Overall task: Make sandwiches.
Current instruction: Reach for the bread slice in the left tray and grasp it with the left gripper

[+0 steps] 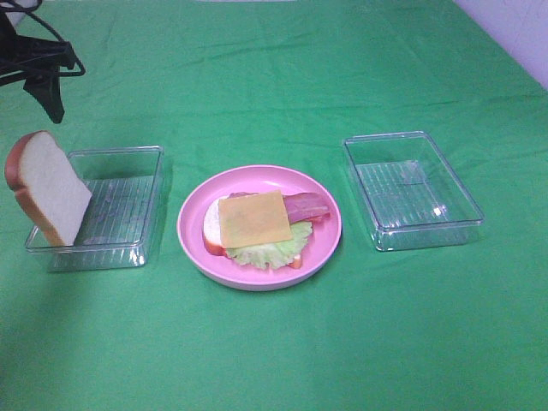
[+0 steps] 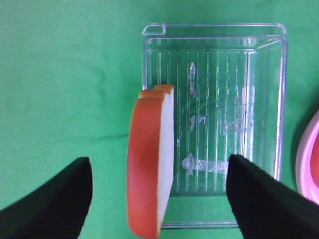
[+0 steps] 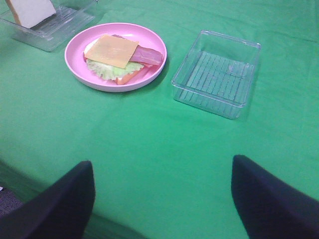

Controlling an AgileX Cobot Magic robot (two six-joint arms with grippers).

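Note:
A white bread slice (image 1: 47, 188) with an orange-brown crust stands on edge, leaning at the left end of the left clear tray (image 1: 120, 180). On the pink plate (image 1: 185, 229) lies a stack: a bread slice (image 1: 210, 233), lettuce (image 1: 261, 254), bacon (image 1: 308, 205) and a yellow cheese square (image 1: 254, 218) on top. My left gripper (image 2: 159, 160) hangs open above the standing bread slice (image 2: 144, 164), not touching it. My right gripper (image 3: 162, 164) is open and empty over bare cloth, well short of the plate (image 3: 75, 64) and its cheese (image 3: 117, 50).
An empty clear tray (image 1: 411, 184) sits right of the plate. A black arm part with cables (image 1: 43, 73) shows at the top left corner. Green cloth covers the table. The plate's rim (image 2: 309, 159) edges into the left wrist view beside the tray (image 2: 224, 74).

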